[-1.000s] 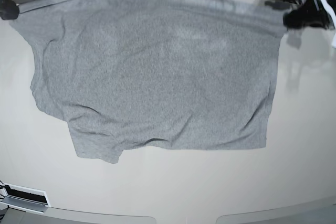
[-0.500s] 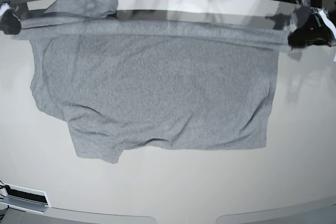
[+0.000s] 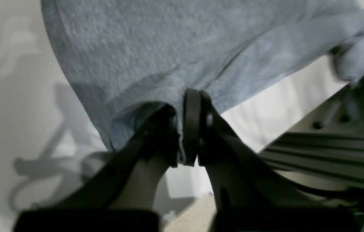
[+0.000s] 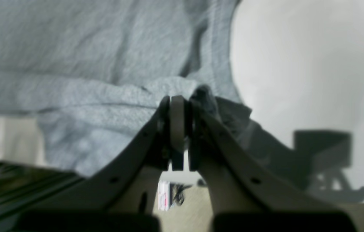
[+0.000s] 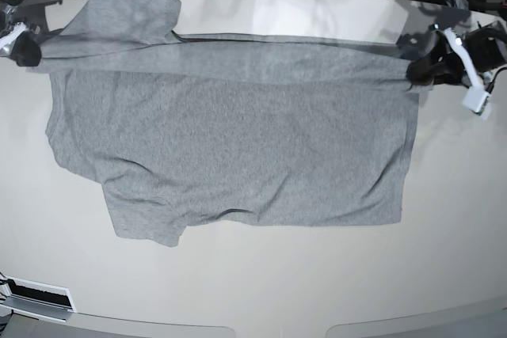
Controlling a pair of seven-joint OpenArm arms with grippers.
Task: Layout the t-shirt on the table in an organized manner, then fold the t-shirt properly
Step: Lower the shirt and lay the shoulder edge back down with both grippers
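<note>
**Far edge pinched at both corners, doubled toward the near side**

Nearest the base camera: bare table (image 5: 253, 290), glossy white. Next, the t-shirt (image 5: 238, 148), lying flat, plain grey side up, long axis running left-right across the view. One sleeve rumpled at the near corner on the view's left; near hem wavy, not squared.

Further back: a doubled band of cloth along the far edge, stretched between the two grippers. Both far corners held. Left gripper (image 5: 424, 69), on the view's right, clamped tight on one corner; wrist view confirms cloth nipped between closed fingers (image 3: 192, 125). Right gripper (image 5: 24, 49), on the view's left, likewise closed on the other corner, fabric bunched at the tips (image 4: 178, 129). Second sleeve lying loose on the table beyond the band, at far left.

Governing relation: shirt body lies nearward of both grippers, fold line parallel to the line joining them. Each arm equally placed at its own corner; neither nearer. Any further fold judged to need both drawn toward the near hem evenly, else a skewed edge.

Against the earlier frames: far edge formerly raised high and blurred, covering the table's far rim; now brought down and nearward, table strip behind it exposed, far sleeve uncovered. Near part of the shirt unmoved.
</note>
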